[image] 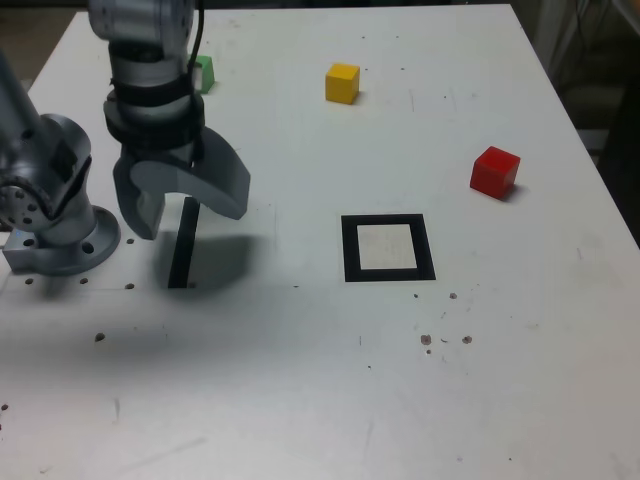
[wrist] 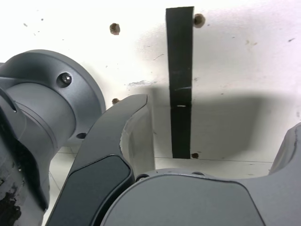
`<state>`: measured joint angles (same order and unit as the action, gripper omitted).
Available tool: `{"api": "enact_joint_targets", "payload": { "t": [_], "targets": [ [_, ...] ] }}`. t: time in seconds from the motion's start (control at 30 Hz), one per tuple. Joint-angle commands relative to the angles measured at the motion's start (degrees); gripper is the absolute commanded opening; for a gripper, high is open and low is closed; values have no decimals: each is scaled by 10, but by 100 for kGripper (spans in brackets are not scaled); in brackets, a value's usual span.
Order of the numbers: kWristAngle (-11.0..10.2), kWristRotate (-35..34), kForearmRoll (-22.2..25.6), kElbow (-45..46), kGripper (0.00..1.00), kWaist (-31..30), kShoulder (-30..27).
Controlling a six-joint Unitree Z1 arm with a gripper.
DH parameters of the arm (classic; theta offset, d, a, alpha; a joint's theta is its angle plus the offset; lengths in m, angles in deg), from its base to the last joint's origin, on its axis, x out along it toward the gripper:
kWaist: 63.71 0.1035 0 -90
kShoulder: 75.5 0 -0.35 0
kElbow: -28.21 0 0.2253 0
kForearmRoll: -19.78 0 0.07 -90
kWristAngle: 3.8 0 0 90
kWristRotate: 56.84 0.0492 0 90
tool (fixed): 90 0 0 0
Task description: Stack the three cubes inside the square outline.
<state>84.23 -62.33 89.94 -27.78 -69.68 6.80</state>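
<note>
My gripper (image: 185, 212) hangs open over the white table at the exterior view's left, pointing down with nothing between its fingers. Behind the arm, a green cube (image: 205, 72) is partly hidden. The yellow cube (image: 342, 82) rests at the back centre. To the exterior view's right sits the red cube (image: 495, 171). The square outline (image: 388, 247), black with a pale centre, lies flat in the middle of the table with no cube in it. The wrist view shows my open gripper (wrist: 211, 127) above the table; no cube shows there.
A narrow black strip (image: 183, 245) (wrist: 180, 80) lies on the table right under the gripper. The arm's grey base (image: 50, 215) (wrist: 42, 113) stands at the exterior view's left edge. Small dark specks and holes (image: 440, 340) dot the table.
</note>
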Motion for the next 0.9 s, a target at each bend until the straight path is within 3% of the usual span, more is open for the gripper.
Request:
{"api": "enact_joint_targets", "payload": {
  "t": [0.0,0.87],
  "targets": [
    [-4,1,0,-11,97,1,10],
    [-14,69,26,-161,97,10,104]
  ]
}}
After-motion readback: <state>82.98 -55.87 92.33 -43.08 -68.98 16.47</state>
